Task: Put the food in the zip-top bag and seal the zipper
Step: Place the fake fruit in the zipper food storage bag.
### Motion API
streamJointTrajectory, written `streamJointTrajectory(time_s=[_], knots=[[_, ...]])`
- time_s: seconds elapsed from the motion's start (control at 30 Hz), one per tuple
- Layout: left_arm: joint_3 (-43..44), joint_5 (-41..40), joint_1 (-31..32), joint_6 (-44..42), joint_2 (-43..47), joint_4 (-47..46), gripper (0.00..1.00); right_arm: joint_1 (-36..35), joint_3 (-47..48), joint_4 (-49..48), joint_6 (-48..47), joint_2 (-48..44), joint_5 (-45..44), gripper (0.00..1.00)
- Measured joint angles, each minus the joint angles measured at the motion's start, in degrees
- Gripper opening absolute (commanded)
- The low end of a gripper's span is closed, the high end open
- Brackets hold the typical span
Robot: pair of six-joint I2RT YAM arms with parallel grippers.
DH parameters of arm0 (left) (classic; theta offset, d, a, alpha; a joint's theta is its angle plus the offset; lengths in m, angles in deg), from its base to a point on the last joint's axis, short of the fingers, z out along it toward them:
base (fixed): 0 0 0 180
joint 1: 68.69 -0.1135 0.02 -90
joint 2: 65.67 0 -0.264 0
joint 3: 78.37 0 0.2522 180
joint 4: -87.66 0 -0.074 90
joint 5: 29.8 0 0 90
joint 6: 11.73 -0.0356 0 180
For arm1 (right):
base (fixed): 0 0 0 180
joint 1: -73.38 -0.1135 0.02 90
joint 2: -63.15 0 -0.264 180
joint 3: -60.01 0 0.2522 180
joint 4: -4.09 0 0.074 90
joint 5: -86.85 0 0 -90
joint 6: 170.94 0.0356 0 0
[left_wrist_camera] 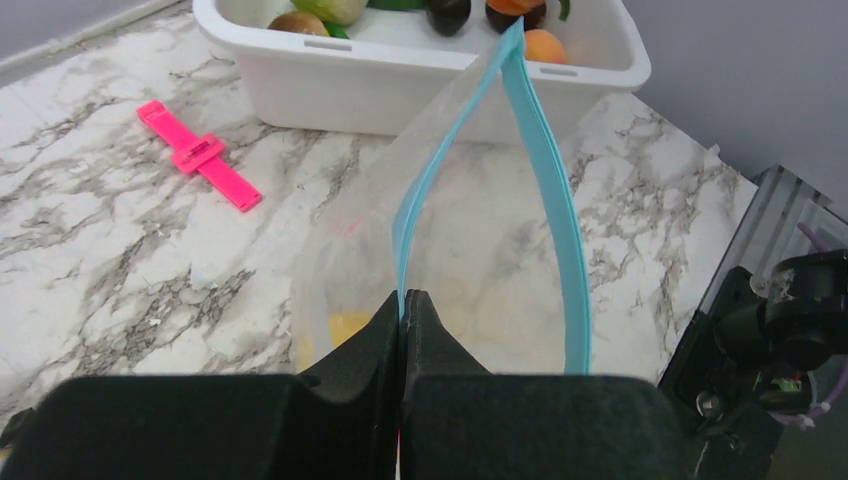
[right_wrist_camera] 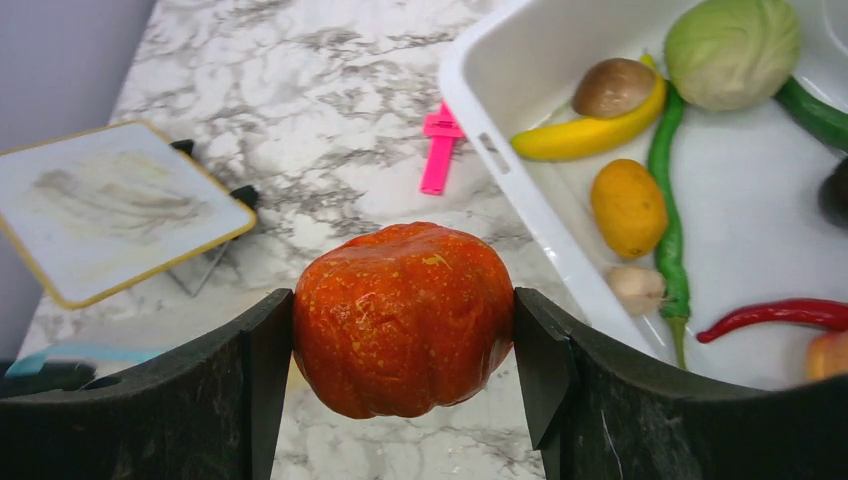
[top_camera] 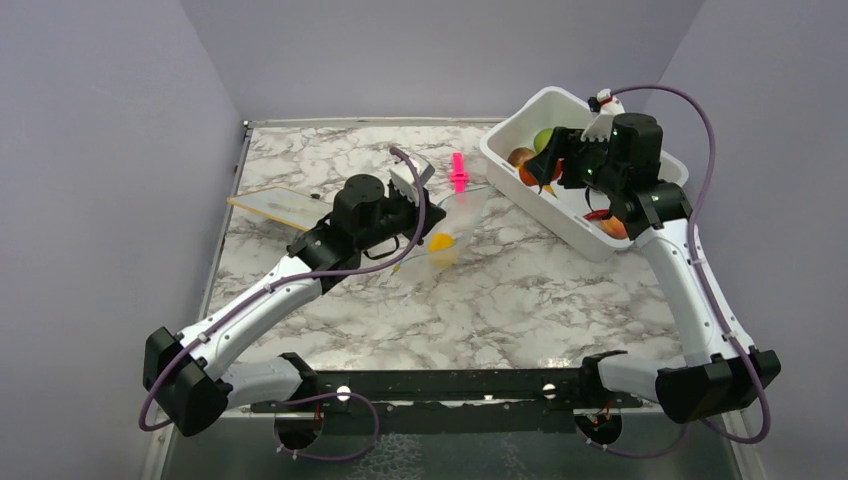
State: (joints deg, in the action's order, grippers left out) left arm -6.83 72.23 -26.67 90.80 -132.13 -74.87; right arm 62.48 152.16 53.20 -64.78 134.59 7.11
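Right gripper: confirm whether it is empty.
No, the right gripper is shut on an orange pumpkin, which it clamps from both sides.

Your left arm (top_camera: 265, 300) and right arm (top_camera: 690, 275) look alike: smooth white link shells between bulky black joint housings, with black blocks at the bases low in the frame. A mauve cable (top_camera: 711, 140) arcs off the right wrist at the upper right, and a second mauve cable (top_camera: 424, 205) curls over the left wrist near the middle. The left claw (left_wrist_camera: 402, 300) and right claw (right_wrist_camera: 403, 320) have thick matte-black fingers, flat-faced on both.
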Motion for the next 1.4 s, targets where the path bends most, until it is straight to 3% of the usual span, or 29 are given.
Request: streamJointTrajectory(time_s=[0.23, 0.47, 0.73, 1.4], knots=[[2.8, -2.9, 0.0, 0.2, -1.7, 0.8, 0.00, -0.8, -4.2, -3.6, 2.4, -6.4, 11.9, 0.40], [2.8, -3.4, 0.0, 0.4, -4.5, 1.6, 0.00, -0.8, -12.3, -13.7, 8.3, -10.8, 28.9, 0.40], [2.8, -3.2, 0.0, 1.0, -5.9, 1.6, 0.00, -0.9, -18.6, -23.9, 14.7, -12.3, 39.1, 0.40], [4.9, 1.6, 0.0, 4.3, -6.6, 1.1, 0.00, -5.9, -23.2, -29.3, 18.0, -8.2, 41.7, 0.41]])
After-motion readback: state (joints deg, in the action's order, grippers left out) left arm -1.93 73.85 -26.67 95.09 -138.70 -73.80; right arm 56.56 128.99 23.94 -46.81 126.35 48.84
